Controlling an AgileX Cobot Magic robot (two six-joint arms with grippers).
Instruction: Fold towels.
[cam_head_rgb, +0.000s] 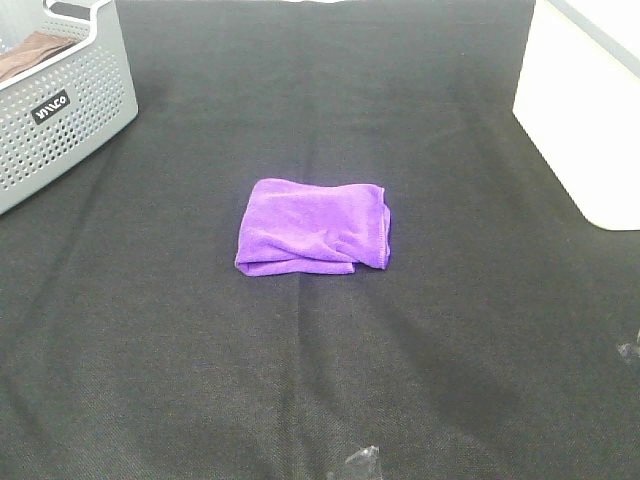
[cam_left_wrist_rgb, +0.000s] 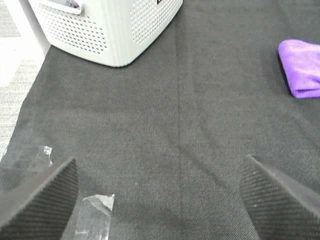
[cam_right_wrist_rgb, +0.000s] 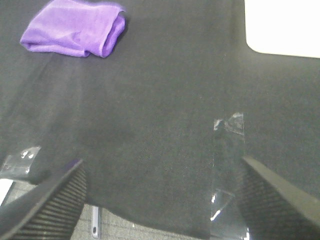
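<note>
- One purple towel (cam_head_rgb: 313, 226) is seen lying near the middle of the dark-covered bench (cam_head_rgb: 300, 380), already doubled over into a compact, slightly rumpled packet, with layered edges showing along its near side.
- Both arms are kept well back from it: the left end effector (cam_left_wrist_rgb: 160, 200) is spread wide with nothing between its ribbed pads, and the right end effector (cam_right_wrist_rgb: 162, 200) is likewise released and empty above the bench's near edge.
- Soft, light and limp handling is to be expected from the towel; it would likely sag and slide on the cloth if lifted by one point only.
- A pinch at the corners of the near layered edge is judged the best hold, one corner per arm, so the layers are kept together.
- Over at the far left, a grey perforated basket (cam_head_rgb: 60, 110) is seen, with something brown (cam_head_rgb: 35, 52) lying inside, possibly another towel, though that cannot be confirmed.
- At the far right, a white bin (cam_head_rgb: 585, 110) is partly in view; its contents cannot be seen.
</note>
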